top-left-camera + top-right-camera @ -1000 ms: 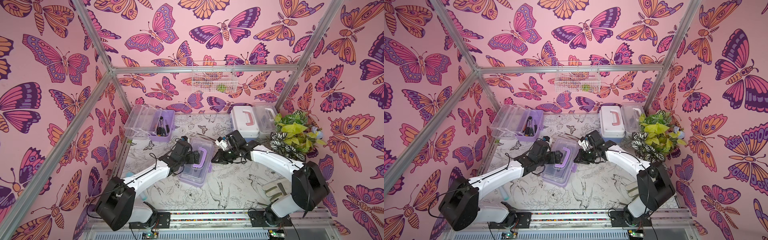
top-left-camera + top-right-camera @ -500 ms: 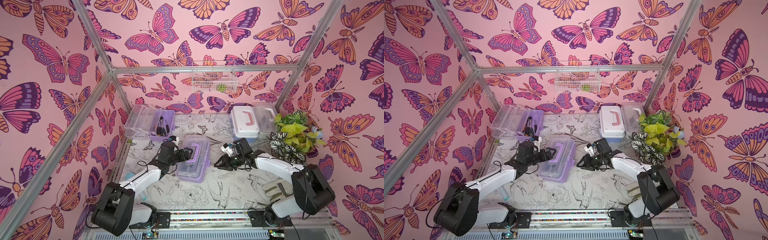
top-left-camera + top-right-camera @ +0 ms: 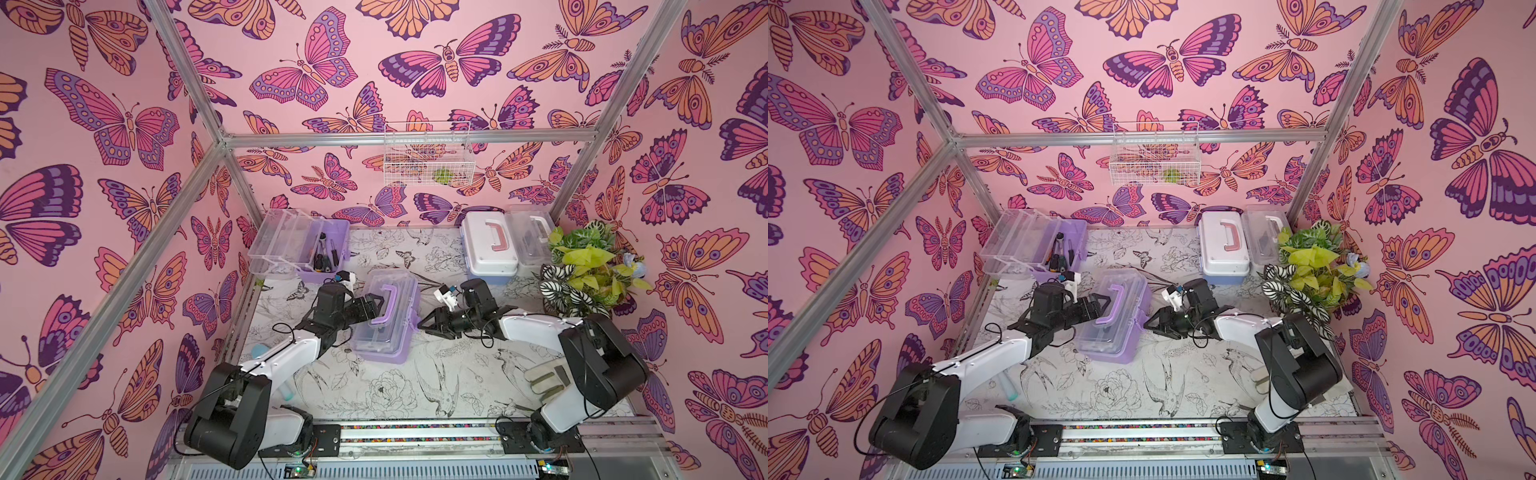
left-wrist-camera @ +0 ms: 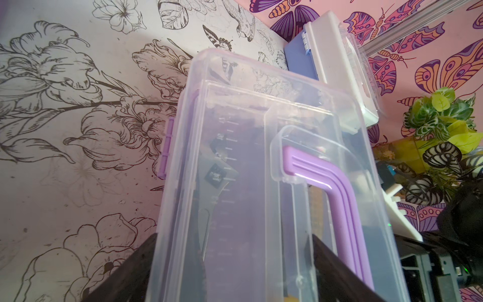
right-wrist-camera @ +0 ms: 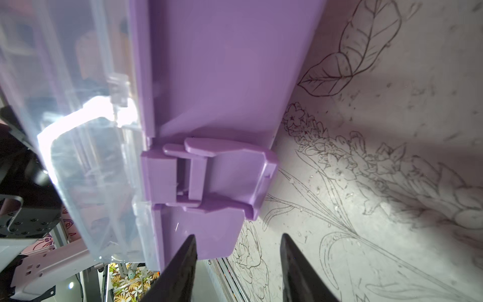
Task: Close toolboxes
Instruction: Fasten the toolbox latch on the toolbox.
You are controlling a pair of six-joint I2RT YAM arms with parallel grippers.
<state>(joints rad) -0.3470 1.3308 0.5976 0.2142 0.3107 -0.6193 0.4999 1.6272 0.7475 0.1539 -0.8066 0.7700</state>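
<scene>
Purple toolbox (image 3: 390,332), lid down: left gripper (image 3: 371,306) spread wide across its lid — grip unclear; right gripper (image 5: 237,235) beside its latch (image 5: 209,175), parted, empty.

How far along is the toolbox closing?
Done: light blue toolbox and the white toolbox beside it sit at the back with lids down.
In hand: centre purple toolbox has its lid down. The left tool straddles its lid end, grip unclear. The right tool is open and empty by the latch; I can't tell if it's snapped.
Left: back-left purple toolbox, clear lid swung open.
</scene>
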